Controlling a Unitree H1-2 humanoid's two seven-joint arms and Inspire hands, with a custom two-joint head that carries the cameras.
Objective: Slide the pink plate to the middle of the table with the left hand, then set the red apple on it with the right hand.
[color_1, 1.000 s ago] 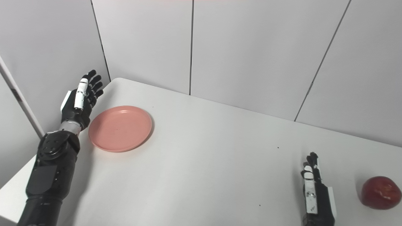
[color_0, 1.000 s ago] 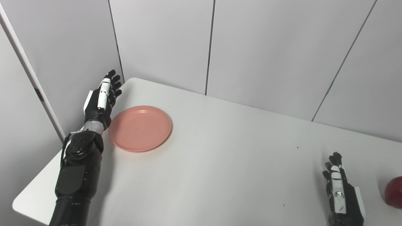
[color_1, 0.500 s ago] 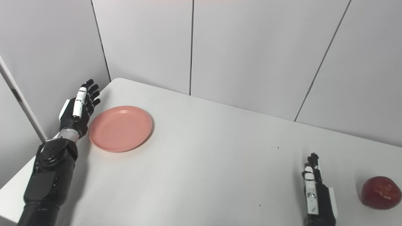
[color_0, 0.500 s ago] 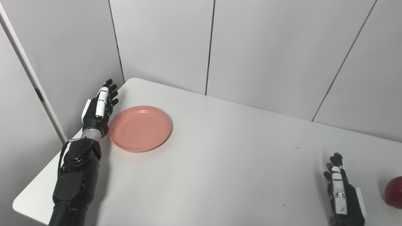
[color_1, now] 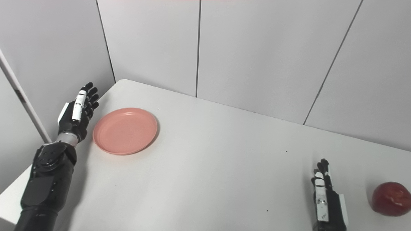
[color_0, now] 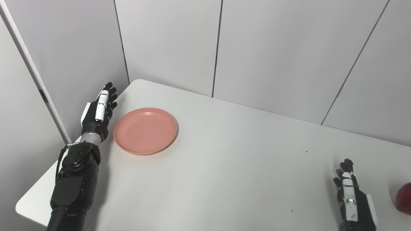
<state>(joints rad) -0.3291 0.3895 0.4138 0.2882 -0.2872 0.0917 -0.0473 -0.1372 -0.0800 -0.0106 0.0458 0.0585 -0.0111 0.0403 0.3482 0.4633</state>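
The pink plate (color_0: 145,131) lies empty on the white table (color_0: 224,166), near its far left corner. My left hand (color_0: 98,112) is open with fingers straight, edge-on, just left of the plate's rim with a small gap to it. The red apple (color_1: 392,199) sits on the table at the right edge. My right hand (color_1: 324,199) is open and empty, low at the front right, a little left of the apple and apart from it.
Grey wall panels (color_0: 263,48) stand close behind the table and along its left side, just behind my left hand. The table's left front corner (color_0: 29,205) is near my left forearm.
My left hand has dropped lower and drawn back slightly left of the plate. The camera has shifted a little; the plate and apple have not moved. The right hand stays still.
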